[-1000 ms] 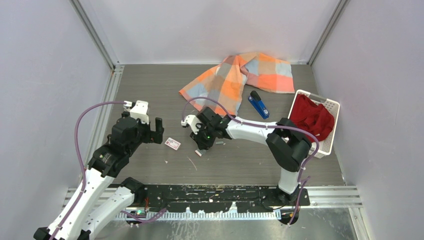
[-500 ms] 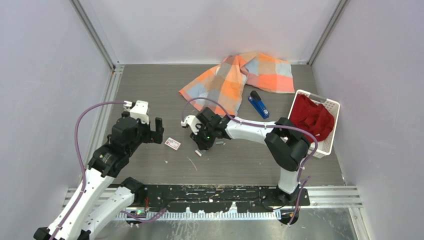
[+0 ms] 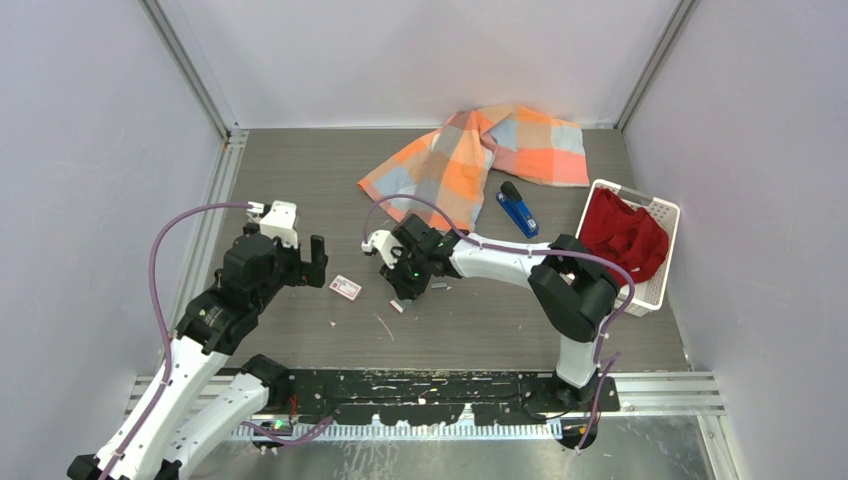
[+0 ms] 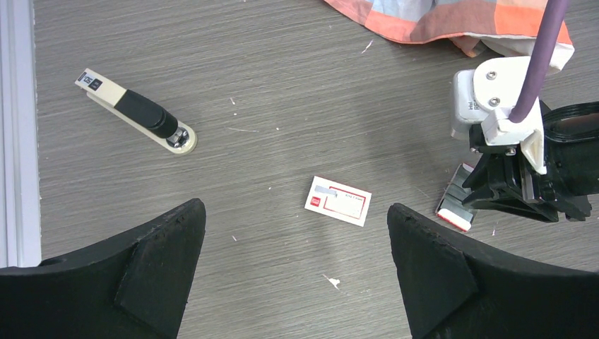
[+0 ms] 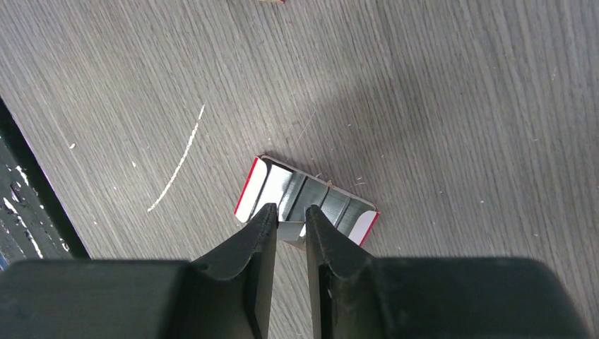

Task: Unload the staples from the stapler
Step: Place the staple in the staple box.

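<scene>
Grey wood-grain worktop [image 3: 300,170] carries all items. At left, the left claw [image 3: 316,262] hovers spread wide and empty, just beside a small white-and-red packet [image 4: 337,200]. At centre, the right claw [image 5: 289,212] is pressed nearly together, low over a small red-edged tray [image 5: 248,185] of silver-grey staples [image 5: 314,199], and appears to pinch one strip at the tray's near edge. Further right, the blue stapler [image 3: 518,209] lies beside the checked cloth [image 3: 480,150], well apart from both claws; whether its magazine is empty cannot be told. Judgement: the step in hand concerns the loose strip, not the stapler. The next move calls for a steady, light release, since so thin a strip could slip or drag the tray.
</scene>
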Available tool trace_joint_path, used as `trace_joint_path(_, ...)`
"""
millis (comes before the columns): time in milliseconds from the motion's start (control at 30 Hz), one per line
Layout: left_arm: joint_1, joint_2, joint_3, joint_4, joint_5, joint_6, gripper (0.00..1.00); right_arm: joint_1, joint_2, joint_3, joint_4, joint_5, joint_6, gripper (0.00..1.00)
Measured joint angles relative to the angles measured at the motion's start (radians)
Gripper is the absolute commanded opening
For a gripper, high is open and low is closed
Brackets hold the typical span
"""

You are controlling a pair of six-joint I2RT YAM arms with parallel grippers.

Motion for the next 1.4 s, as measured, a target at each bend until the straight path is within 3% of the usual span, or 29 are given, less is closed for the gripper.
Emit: trace_joint_path(1400, 0.012, -0.010, 0.000, 0.000, 0.008, -0.001, 0.99, -0.014, -0.037, 0.002, 0.085, -0.074, 0.000, 0.33)
